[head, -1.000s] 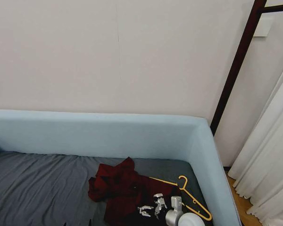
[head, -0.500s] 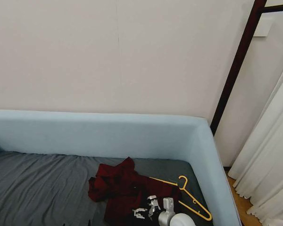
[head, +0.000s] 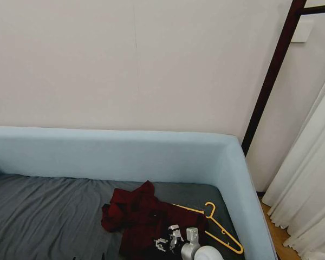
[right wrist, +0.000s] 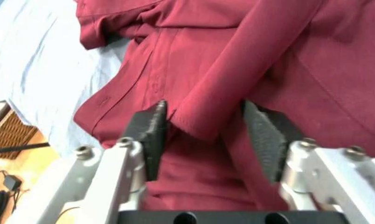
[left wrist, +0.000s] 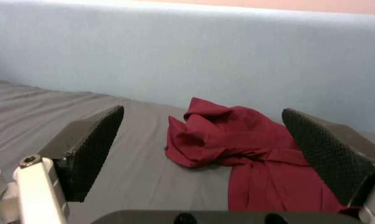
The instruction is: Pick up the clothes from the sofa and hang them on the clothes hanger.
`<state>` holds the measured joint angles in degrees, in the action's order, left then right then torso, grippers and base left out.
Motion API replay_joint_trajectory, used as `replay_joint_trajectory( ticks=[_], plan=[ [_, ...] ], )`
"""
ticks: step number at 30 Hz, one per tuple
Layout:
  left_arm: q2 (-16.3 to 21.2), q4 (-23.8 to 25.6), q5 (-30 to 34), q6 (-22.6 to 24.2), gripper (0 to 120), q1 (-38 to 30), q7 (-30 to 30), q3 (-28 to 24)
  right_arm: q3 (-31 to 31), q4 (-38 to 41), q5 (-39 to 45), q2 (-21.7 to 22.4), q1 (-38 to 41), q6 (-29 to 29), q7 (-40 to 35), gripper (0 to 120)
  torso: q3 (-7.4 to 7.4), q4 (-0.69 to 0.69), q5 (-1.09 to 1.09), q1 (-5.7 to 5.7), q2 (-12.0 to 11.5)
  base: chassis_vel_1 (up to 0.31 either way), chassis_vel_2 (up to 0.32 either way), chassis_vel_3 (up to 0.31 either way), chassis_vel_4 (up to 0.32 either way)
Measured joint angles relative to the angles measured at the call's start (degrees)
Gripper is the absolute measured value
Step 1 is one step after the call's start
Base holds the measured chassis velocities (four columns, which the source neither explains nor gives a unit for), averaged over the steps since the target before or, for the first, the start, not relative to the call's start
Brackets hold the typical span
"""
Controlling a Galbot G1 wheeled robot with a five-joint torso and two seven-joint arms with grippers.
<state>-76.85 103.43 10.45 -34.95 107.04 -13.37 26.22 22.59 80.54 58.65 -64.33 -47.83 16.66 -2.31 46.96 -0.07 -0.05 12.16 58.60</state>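
The red shirt's (head: 132,214) near part is hidden behind the right gripper (head: 167,238) and cut off at the bottom edge, and the yellow hanger's (head: 227,234) left end lies under the cloth.

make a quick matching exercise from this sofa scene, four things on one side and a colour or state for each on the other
1. shirt
2. hanger
3. right gripper
4. left gripper

A. open, apart from the cloth, over the grey seat
B. yellow, lying on the seat
C. open, either side of a sleeve fold
D. dark red, crumpled

Pairs: 1-D, 2-B, 3-C, 4-A
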Motion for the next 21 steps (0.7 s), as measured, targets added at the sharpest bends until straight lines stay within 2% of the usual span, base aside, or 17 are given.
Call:
replay_joint_trajectory(
  ticks=[1,2,6,7,11,14,17,18,21],
  plan=[
    [0.08,-0.11,0.00,0.00,100,-0.08,0.00,0.00,0.04,0.00,-0.19,-0.09,-0.05,0.00,0.08,39,0.00,0.00,0.00,0.00,0.00,0.000,0.000,0.000,0.000],
    [0.08,-0.11,0.00,0.00,100,-0.08,0.00,0.00,0.04,0.00,-0.19,-0.09,-0.05,0.00,0.08,39,0.00,0.00,0.00,0.00,0.00,0.000,0.000,0.000,0.000],
    [0.75,-0.45,0.17,0.23,100,-0.63,-0.04,-0.07,0.01,0.05,-0.68,-0.01,-0.37,-0.26,0.25,20,0.00,0.01,0.00,0.00,0.00,0.000,0.000,0.000,0.000],
    [0.75,-0.45,0.17,0.23,100,-0.63,-0.04,-0.07,0.01,0.05,-0.68,-0.01,-0.37,-0.26,0.25,20,0.00,0.01,0.00,0.00,0.00,0.000,0.000,0.000,0.000],
    [2.98,-1.03,1.15,1.43,100,-1.96,-0.08,-0.69,-0.20,1.18,-1.63,1.11,-0.81,-0.56,0.57,2,0.00,0.00,0.00,0.00,0.00,0.000,0.000,0.000,0.000],
    [4.90,-1.52,2.31,2.38,100,-2.91,0.03,-1.23,-0.26,1.66,-2.19,1.68,-1.00,-0.74,0.84,0,0.00,0.00,0.00,0.00,0.00,0.000,0.000,0.000,0.000],
    [9.78,-3.32,5.81,5.05,100,-5.85,0.47,-2.31,-0.61,2.65,-3.02,2.68,-1.45,-1.06,1.35,0,0.00,0.01,-0.01,-0.01,0.00,0.000,0.000,0.000,0.000],
    [9.78,-3.32,5.81,5.05,100,-5.85,0.47,-2.31,-0.61,2.65,-3.02,2.68,-1.45,-1.06,1.35,0,0.00,0.01,-0.01,-0.01,0.00,0.000,0.000,0.000,0.000],
    [14.89,-5.46,9.21,7.84,100,-9.70,0.83,-3.97,-1.18,3.54,-3.17,3.32,-1.92,-1.23,1.52,0,0.00,0.00,0.01,-0.01,0.00,0.000,0.000,0.000,0.000]
  ],
)
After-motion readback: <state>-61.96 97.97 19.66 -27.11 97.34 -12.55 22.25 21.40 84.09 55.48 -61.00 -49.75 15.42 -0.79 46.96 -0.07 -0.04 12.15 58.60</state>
